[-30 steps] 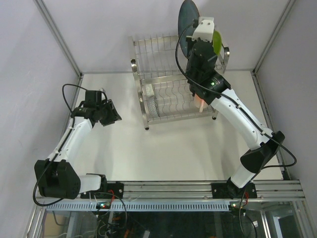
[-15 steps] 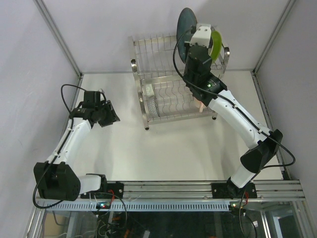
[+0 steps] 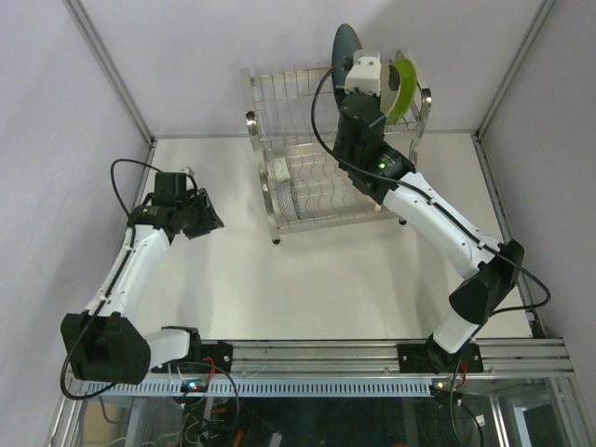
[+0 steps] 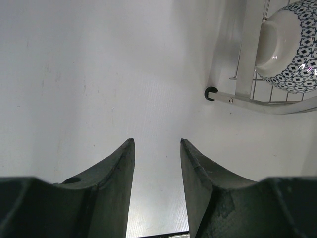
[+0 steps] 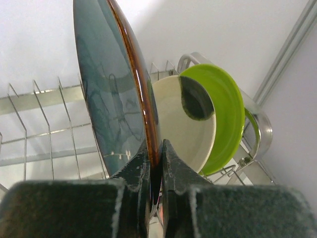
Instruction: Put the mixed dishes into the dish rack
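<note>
Right tool [image 5: 156, 153] clenches the blue-grey plate [image 5: 104, 89], its lower edge hidden; left tool [image 4: 157, 146] released.

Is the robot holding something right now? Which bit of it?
Yes. The right fingers pinch the large blue-grey plate by its rim, upright at the dish rack. The left fingers are open and hold nothing.

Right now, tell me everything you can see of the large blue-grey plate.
The large blue-grey plate is glossy and glazed-looking, dark blue-grey with faint streaks and a brown rim. It stands on edge, nearly upright, at the upper tier of the dish rack, its lower rim pinched by the right gripper. The cream plate stands close behind; whether they touch cannot be told.
</note>
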Robot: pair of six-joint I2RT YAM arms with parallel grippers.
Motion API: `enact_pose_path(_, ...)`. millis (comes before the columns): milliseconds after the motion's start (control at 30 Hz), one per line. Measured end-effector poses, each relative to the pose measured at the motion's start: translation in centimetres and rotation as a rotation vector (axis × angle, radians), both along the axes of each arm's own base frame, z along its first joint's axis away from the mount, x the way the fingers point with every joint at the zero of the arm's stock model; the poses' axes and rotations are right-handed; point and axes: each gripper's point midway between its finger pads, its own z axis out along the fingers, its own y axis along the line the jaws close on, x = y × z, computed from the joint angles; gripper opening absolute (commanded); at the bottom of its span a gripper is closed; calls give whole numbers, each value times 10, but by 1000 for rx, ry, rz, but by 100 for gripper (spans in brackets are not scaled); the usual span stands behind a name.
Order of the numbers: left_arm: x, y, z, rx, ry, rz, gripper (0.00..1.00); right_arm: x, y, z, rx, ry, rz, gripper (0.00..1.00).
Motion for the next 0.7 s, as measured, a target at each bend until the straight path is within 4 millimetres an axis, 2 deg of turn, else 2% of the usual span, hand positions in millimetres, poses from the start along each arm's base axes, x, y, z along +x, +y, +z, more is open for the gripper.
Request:
enact_pose_path(233,-6,0,1,-1,-11,0,47,3,7,-4,-47,23,-29,0)
enact_pose_path(467,-8,1,10,-3,-41,1,47,2,6,-8,-19,20,-33,0)
enact_pose_path(700,-9,1,10,-4,-41,1,47,2,-2,-11,48,5,-18,14)
